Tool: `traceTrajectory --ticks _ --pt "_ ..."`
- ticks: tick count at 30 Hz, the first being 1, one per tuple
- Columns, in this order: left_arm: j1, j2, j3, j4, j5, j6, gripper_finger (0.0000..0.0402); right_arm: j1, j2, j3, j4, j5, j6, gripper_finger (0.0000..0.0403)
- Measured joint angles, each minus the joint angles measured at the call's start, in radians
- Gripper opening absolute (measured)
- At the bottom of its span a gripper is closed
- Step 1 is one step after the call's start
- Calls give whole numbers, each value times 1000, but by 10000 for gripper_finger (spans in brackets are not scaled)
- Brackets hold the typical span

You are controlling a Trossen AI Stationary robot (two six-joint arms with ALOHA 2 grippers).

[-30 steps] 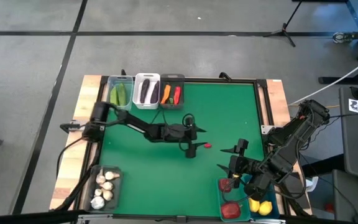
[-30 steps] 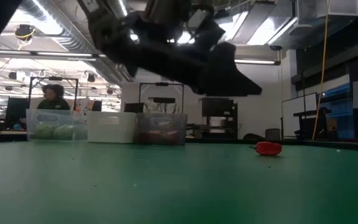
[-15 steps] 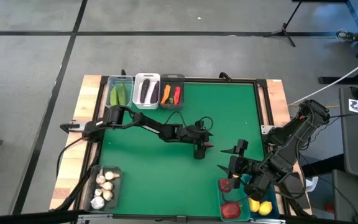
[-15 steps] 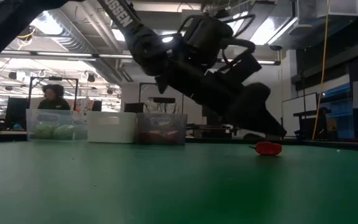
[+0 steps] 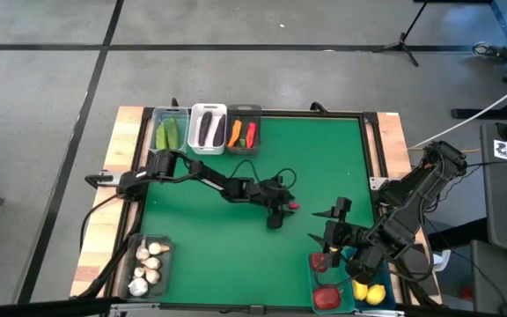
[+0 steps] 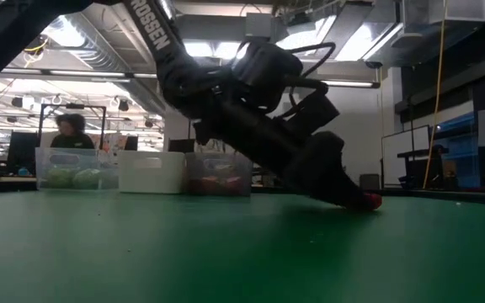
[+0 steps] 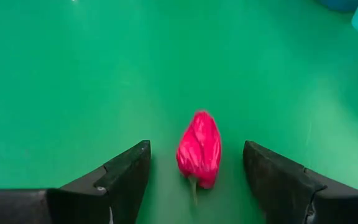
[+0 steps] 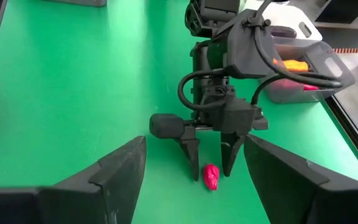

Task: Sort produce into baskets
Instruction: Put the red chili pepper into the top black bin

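One red chili lies on the tabletop between the left gripper's open fingers, straddled for pinching; the right gripper waits open.

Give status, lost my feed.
Left end effector open, straddling red chili on mat. Right end effector open, waiting by teal basket. Nothing in the way.

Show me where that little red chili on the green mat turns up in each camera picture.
High view: red chili mid-mat, at the left gripper.
Low view: chili right of centre, at the gripper's tip.
Left wrist view: chili between open fingers.
Right wrist view: chili bottom centre.
Shared landmark: left gripper.
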Motion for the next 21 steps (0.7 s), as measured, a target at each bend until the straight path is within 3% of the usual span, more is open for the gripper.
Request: traceTrajectory --ticks 10,21 --pt "3 0 -26 75 1 -15 247 0 0 0 0 0 16 270" --pt "2 58 -16 119 15 -44 160 0 0 0 2 -1 19 270"
